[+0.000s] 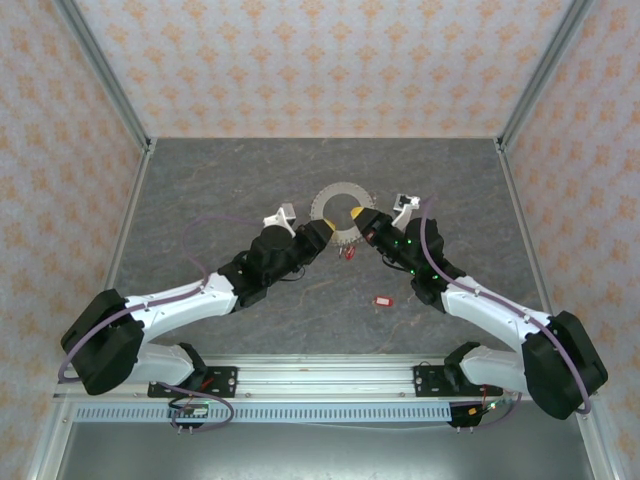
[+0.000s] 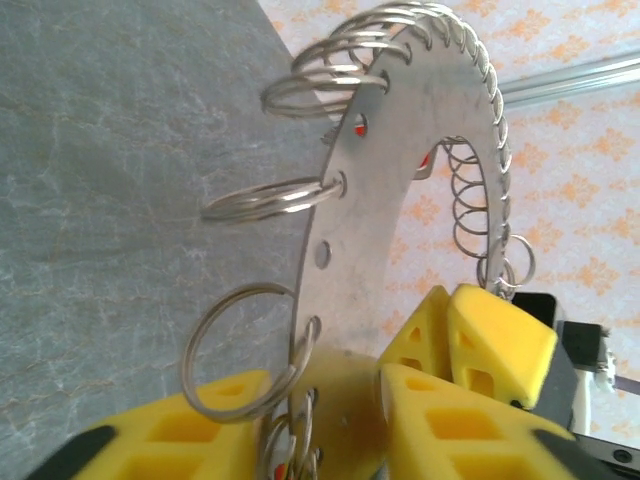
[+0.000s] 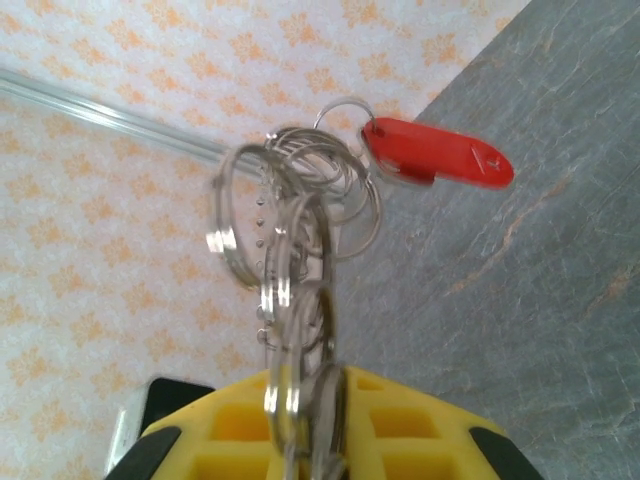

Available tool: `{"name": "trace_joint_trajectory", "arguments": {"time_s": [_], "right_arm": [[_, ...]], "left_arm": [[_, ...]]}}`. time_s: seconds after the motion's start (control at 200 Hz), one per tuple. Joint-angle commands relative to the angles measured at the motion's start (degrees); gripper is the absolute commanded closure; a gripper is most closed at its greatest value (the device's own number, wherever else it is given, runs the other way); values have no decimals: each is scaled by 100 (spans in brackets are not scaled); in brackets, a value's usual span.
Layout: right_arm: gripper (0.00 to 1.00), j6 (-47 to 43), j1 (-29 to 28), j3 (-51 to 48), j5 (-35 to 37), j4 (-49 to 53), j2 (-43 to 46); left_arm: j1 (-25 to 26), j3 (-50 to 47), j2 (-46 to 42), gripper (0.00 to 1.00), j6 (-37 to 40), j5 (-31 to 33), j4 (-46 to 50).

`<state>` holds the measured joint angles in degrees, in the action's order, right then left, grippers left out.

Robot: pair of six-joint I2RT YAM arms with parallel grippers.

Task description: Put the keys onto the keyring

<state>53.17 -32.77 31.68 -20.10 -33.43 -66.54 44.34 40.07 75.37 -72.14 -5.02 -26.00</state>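
The keyring [image 1: 335, 195] is a flat grey metal ring fringed with small split rings, held up over the middle of the table. My left gripper [image 1: 320, 232] is closing around its near-left rim; in the left wrist view the band [image 2: 360, 200] runs down between my yellow fingers [image 2: 470, 420], which are not yet clamped on it. My right gripper [image 1: 362, 217] is shut on the near-right rim, and the keyring [image 3: 300, 250] shows edge-on there, clamped between its pads. A red-tagged key [image 3: 440, 160] hangs from the ring. More red keys [image 1: 347, 252] dangle under it. One red key [image 1: 381, 299] lies loose on the table.
The dark grey tabletop [image 1: 220, 190] is bounded by patterned walls with metal frame posts [image 1: 115, 90]. The right gripper's yellow fingers [image 2: 490, 335] sit just beside my left ones. Both arms meet over the table's centre.
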Motion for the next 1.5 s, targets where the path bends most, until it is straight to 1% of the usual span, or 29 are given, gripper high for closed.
{"name": "trace_joint_trajectory", "arguments": {"time_s": [0.0,0.16,0.3,0.385,0.48,0.616,0.721,0.771,0.806,0.846,0.876,0.916,0.921,0.941,0.986,1.016,1.041,1.076,1.176,1.241,1.296,1.371,1.406,1.491], "right_arm": [[93,-42,-62,-7,5,-276,181],[89,-154,-67,-86,72,-98,336],[80,-274,-57,-218,246,70,537],[73,-417,-54,-308,366,219,727],[69,-744,-58,-493,679,456,1107],[67,-1749,-46,-624,1526,1384,1856],[67,-2745,-46,-628,1856,1857,2336],[67,-3286,-45,-637,1749,1839,2494],[68,-3666,-47,-637,1543,1774,2582],[68,-4085,-50,-637,1333,1687,2662],[68,-4330,-52,-643,1214,1614,2711],[68,-4665,-50,-674,1121,1505,2766],[68,-4705,-52,-682,1117,1492,2768],[69,-4880,-48,-719,1109,1444,2771],[70,-5247,-45,-780,1034,1360,2774],[70,-5401,-47,-793,992,1349,2774],[70,-5486,-47,-786,993,1356,2759],[71,-5550,-45,-784,1036,1347,2739],[73,-5457,-45,-793,899,1109,2678],[74,-5512,-48,-624,236,1174,2568],[73,-5743,-45,-402,-382,1436,2397],[71,-6454,-71,-191,-884,1697,2165],[71,-6798,-105,-226,-878,1615,2101],[67,-7132,-139,-397,-319,1134,2040]], "left_arm": [[-38,28,-187,77,51,196,-510],[-61,18,-345,100,171,288,-469],[-109,3,-490,100,361,277,-465],[-169,-48,-587,100,450,235,-576],[-265,-100,-735,100,664,152,-634],[-427,-124,-1033,100,1041,-3,-607],[-569,-17,-1199,100,1477,-368,-505],[-608,81,-1254,100,1712,-545,-390],[-631,197,-1305,100,2039,-727,-232],[-654,471,-1401,100,2513,-806,428],[-657,726,-1491,100,2939,-668,1195],[-646,1104,-1542,100,3524,-268,2279],[-646,1104,-1542,100,3589,-146,2391],[-648,1296,-1535,100,3840,-22,2785],[-654,1470,-1542,100,4324,75,3224],[-654,1587,-1564,100,4472,149,3407],[-654,1665,-1582,100,4542,142,3466],[-654,1694,-1610,100,4651,-57,3406],[-654,1645,-1634,100,5057,-905,2983],[-654,1755,-1580,100,5176,-1179,3079],[-654,1785,-1570,100,5100,-1358,2948],[-654,1843,-1567,100,5014,-1429,2861],[-654,1842,-1589,100,4983,-1411,2832],[-654,1827,-1656,100,4953,-1430,2776]]}}
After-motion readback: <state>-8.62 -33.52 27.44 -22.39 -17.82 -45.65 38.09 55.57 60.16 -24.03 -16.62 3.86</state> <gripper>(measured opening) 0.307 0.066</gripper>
